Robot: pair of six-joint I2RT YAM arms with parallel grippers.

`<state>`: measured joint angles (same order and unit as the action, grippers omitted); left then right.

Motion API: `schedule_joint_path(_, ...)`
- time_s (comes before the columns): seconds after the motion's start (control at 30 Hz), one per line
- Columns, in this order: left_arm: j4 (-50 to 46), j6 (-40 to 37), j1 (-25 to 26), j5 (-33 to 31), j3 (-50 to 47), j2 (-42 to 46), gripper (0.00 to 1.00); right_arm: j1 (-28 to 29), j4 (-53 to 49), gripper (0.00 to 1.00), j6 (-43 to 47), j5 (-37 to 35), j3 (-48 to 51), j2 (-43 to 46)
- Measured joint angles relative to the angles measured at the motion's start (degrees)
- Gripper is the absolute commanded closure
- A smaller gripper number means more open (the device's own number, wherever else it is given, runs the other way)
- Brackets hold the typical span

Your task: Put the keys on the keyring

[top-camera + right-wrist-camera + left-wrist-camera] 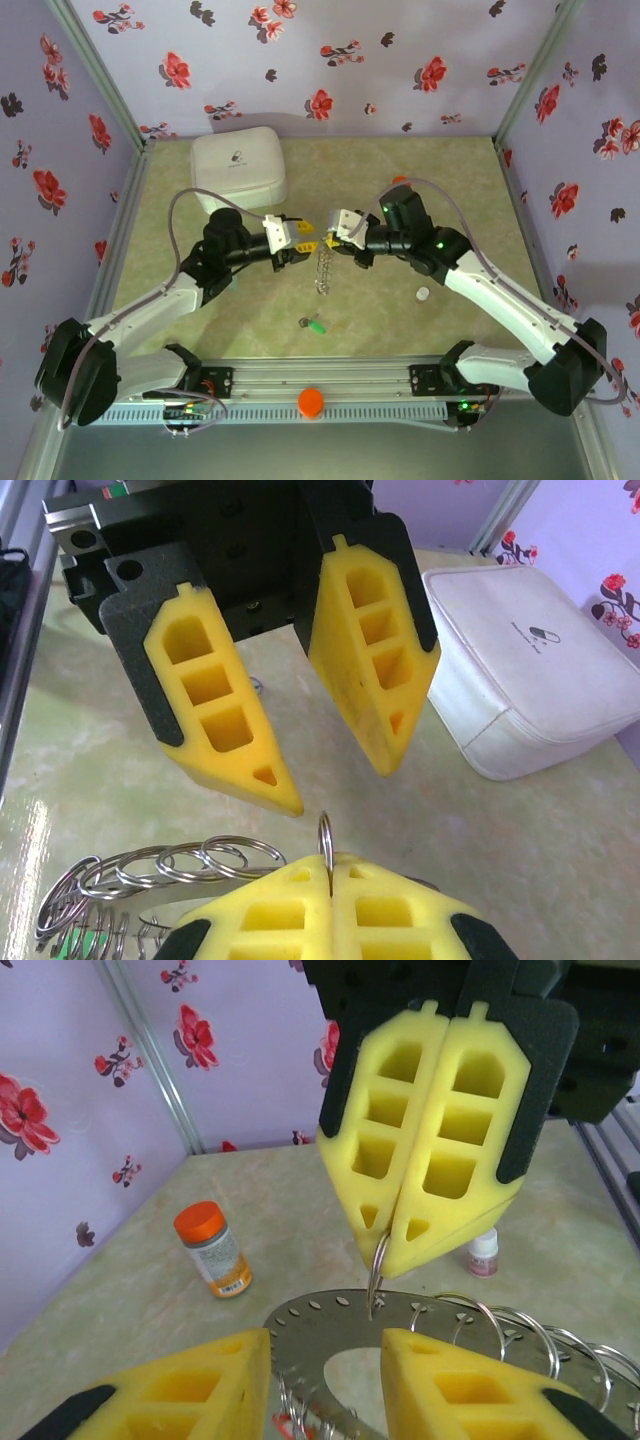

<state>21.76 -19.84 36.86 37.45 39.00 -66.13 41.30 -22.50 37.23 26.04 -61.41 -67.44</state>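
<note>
Robotics lab test cell, not a home or a shop: boxed in on the left, right and far sides by aluminium posts carrying flat panels of purple flower-print covering. Bolted to a slotted metal rail at the near edge, the left arm and the right arm, cables looping off both, over a pale green marbled tabletop. A few small props on it — a white zip case at the far left, an orange-capped bottle.

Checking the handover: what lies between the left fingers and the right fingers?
One thin split ring, pinched upright by the shut right fingers, below the open left fingers; right wrist view.
</note>
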Motion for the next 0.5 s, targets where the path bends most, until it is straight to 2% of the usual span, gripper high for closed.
schedule_joint_path(0.2, -4.8, -2.2, 0.0, 0.2, 1.6, -0.3, 0.71, 2.8, -6.5, 1.00, 3.3, -5.0, -4.6, -2.9)
schedule_joint_path(0.5, -6.6, -2.3, 0.0, 2.3, 1.9, -1.6, 0.74, 5.9, -8.8, 1.00, 5.0, -9.4, -6.1, -5.1)
